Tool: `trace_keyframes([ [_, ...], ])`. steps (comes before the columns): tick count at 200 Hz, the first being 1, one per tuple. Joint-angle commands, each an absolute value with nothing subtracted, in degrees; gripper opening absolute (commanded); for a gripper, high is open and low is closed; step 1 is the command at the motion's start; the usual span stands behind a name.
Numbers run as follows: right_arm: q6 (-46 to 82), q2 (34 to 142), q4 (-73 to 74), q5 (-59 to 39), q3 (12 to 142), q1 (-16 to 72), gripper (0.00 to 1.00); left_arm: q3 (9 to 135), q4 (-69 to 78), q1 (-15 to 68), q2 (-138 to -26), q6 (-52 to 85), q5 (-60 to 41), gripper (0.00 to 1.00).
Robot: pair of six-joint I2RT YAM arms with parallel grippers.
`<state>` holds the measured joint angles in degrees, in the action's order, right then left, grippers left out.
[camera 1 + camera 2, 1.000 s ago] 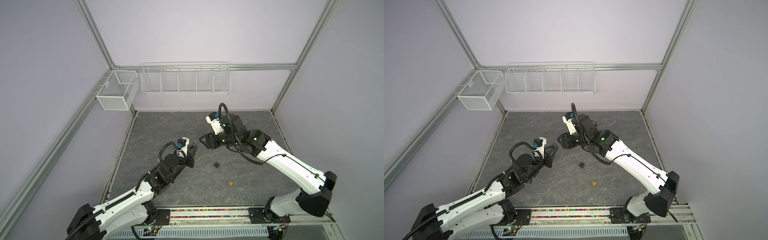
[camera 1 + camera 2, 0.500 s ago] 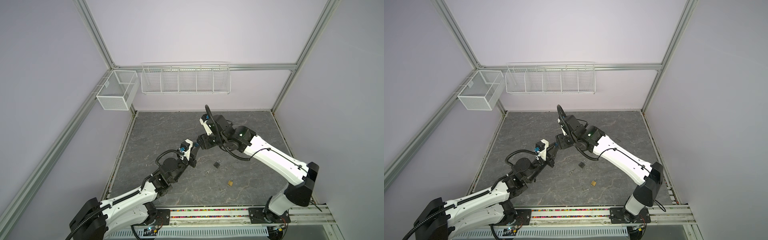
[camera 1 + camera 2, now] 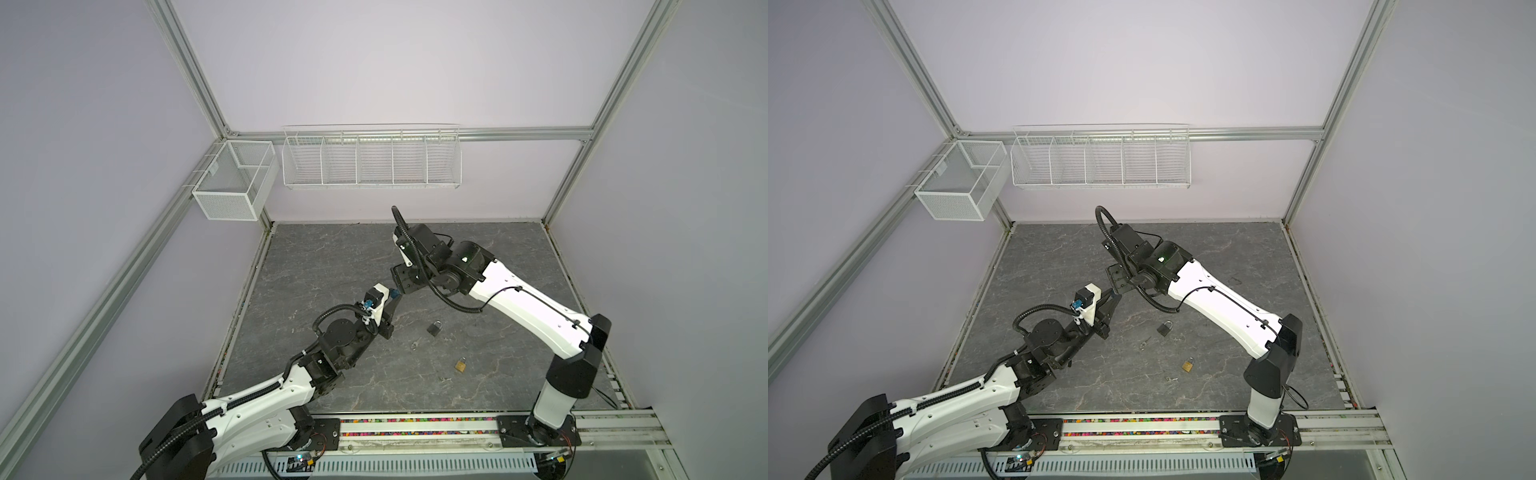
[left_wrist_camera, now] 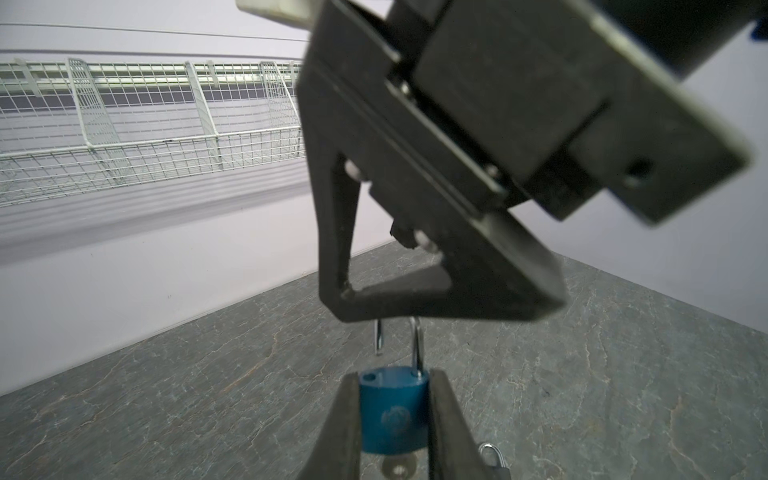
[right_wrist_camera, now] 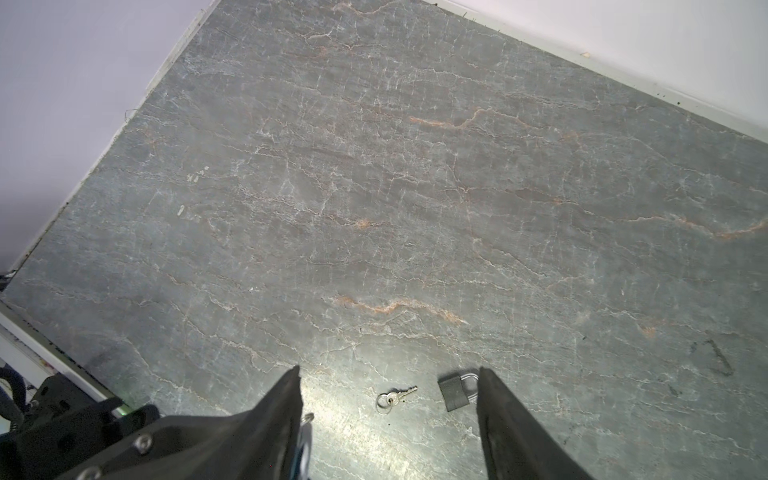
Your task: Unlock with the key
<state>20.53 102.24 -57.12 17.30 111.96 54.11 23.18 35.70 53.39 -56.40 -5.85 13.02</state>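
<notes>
Left wrist view: the left end effector (image 4: 392, 376) clamps the body of a blue padlock (image 4: 392, 415) between narrow-set jaws, held up off the grey stone worktop (image 4: 208, 395). The shackle (image 4: 417, 345) stands raised, one leg clear of its hole, its top hidden behind the right end effector (image 5: 389, 370), which hangs just over it with jaws wide and holding nothing. A silver key (image 4: 395, 470) shows just beneath the lock's body. On the worktop below lie a dark grey padlock (image 5: 455, 392), a ringed key (image 5: 392, 399) beside it and, farther off, a brass padlock (image 3: 459, 365).
</notes>
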Motion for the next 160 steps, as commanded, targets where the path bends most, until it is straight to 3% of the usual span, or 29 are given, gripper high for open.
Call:
trace_keyframes([
  [1,18.6,103.7,-62.6,19.2,114.0,54.0,0.70,22.6,38.1,53.7,-55.9,-8.9,12.6,0.00],
  [73,16.8,106.6,-67.1,18.6,118.4,53.1,0.72,21.1,38.7,53.7,-54.7,-9.3,13.0,0.00],
  [102,15.3,107.2,-67.4,12.8,118.7,51.5,0.72,20.8,38.1,53.7,-54.0,-9.9,13.1,0.00],
  [160,15.0,103.0,-64.6,10.7,113.7,50.7,0.72,20.6,37.8,53.7,-54.2,-9.2,15.1,0.00],
])
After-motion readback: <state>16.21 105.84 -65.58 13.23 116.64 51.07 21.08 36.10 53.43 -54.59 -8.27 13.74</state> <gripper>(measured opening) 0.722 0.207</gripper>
